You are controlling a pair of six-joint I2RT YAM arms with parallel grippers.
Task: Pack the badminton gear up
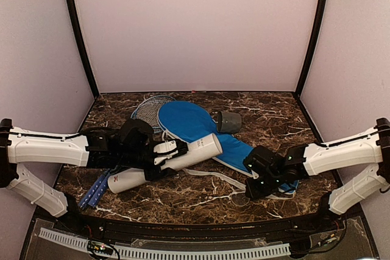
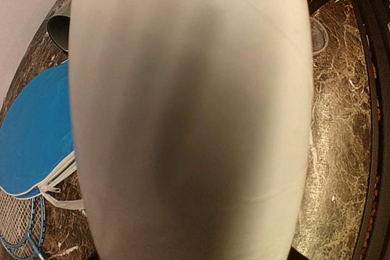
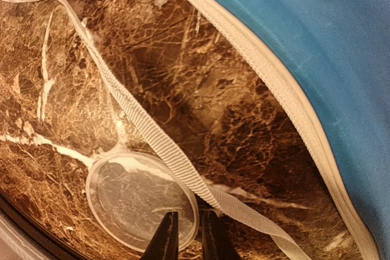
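At left, the rackets point(image 1: 94, 193) lie on the marble table point(image 1: 274, 114) with their blue handles toward the near edge, and the left gripper point(image 1: 173, 150) is clamped around the long white tube point(image 1: 204, 147). At centre, the blue bag point(image 1: 189, 120) lies flat, with the dark cap point(image 1: 228, 121) just beside it. At right, the right gripper point(image 3: 187, 238) has its jaws nearly together astride the rim of a clear round lid point(image 3: 131, 199); whether they grip it cannot be told.

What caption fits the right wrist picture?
Right gripper at the rim of a clear round lid, beside white strap and blue bag.
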